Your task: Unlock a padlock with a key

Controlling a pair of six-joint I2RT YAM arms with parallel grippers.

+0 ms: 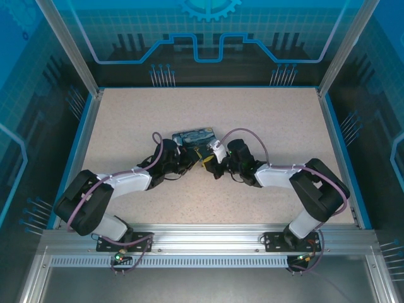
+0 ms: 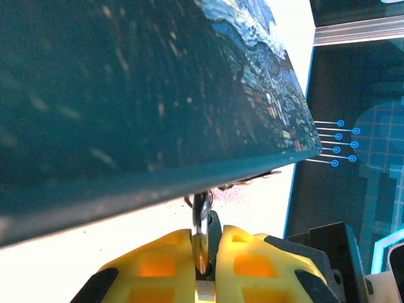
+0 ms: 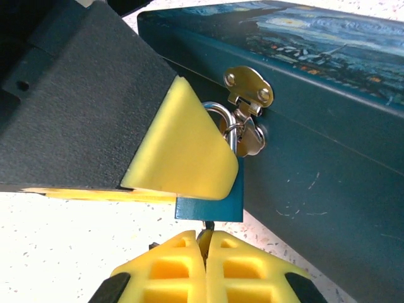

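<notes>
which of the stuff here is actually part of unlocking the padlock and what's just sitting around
For the job:
padlock
key, at the padlock's underside
left gripper, shut on the padlock
right gripper, shut on the key

Just there:
painted tin
hasp that the padlock hangs from
table

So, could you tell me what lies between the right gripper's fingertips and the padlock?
A short dark stub of the key, pinched in the right gripper, reaching the padlock; the right wrist view shows it.

Blue hanging padlock (image 3: 211, 203), key (image 3: 206, 225) underneath
</notes>
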